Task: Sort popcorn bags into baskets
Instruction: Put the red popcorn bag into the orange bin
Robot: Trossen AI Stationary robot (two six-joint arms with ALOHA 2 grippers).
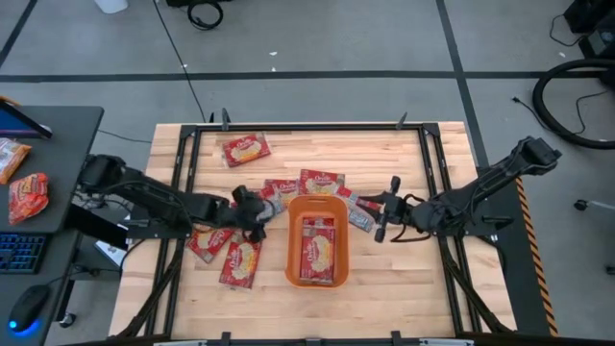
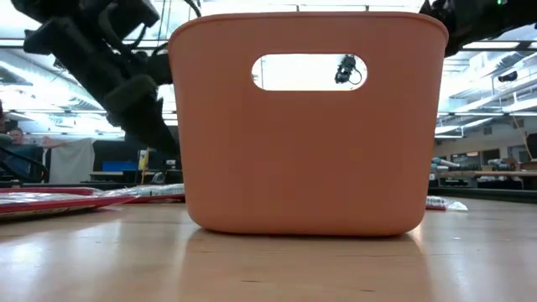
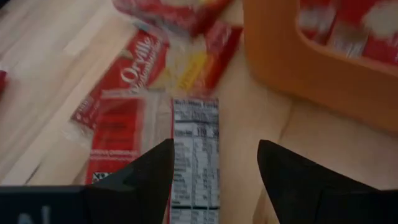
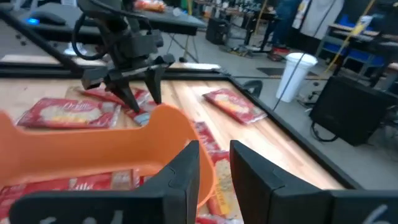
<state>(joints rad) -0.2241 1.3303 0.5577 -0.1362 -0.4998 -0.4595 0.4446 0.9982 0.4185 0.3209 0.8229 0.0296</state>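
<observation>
The orange plastic rectangular basket stood at the middle of the light wooden slatted tabletop, and flat red popcorn bags with a yellow-cream picture already lay inside it, at least one face-up, perhaps more stacked beneath. So the sorting had begun but was far from done. Most bags remained outside: a cluster lay just beyond the basket's far rim, two or three more lay to its left, and one bag sat well apart near the far edge of the tabletop.

The left arm's tool hovered low just left of the basket. In its wrist view its two dark fingers stood spread apart with nothing between them, straddling a bag lying label-side up on the wood; it was released, apparently lined up to take that bag next.

The right arm's tool waited just right of the basket, its fingers a narrow gap apart and gripping nothing that could be seen.

By this judgement, roughly eight bags still needed moving.
</observation>
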